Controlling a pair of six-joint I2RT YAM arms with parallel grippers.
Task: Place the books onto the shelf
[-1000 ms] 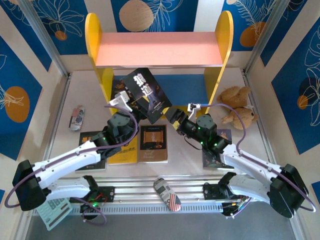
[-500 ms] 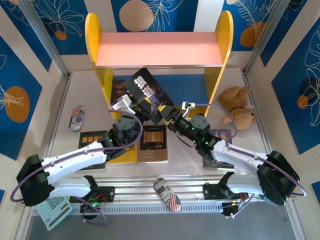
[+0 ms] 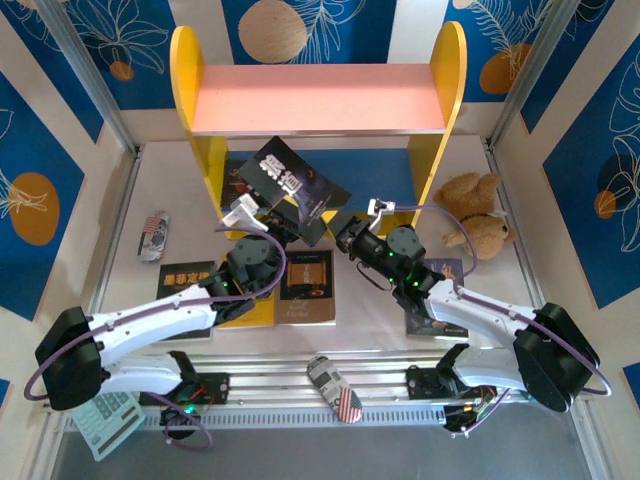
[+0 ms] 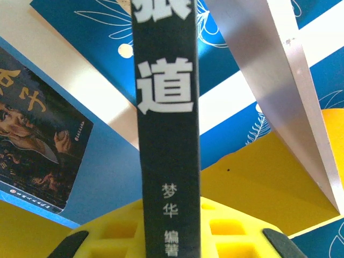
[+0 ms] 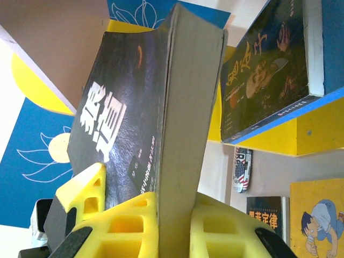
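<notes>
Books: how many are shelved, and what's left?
One book lies on the shelf's blue board. The left gripper and right gripper clamp a black book in front of it. The brown book, yellow book and gold-titled book lie on the table.

Both arms wear matching kit. The left arm [image 3: 150,328] and the right arm [image 3: 492,325] each have glossy white shell links set between chunky, rounded black joint housings [image 3: 62,362]. A thin purple cable [image 3: 284,262] trails along each one. Tiny green lights [image 3: 405,266] glow on the black wrist blocks. Up close, there are yellow latticed plastic fingers [image 4: 110,236], with black pieces at the outer corners.
</notes>
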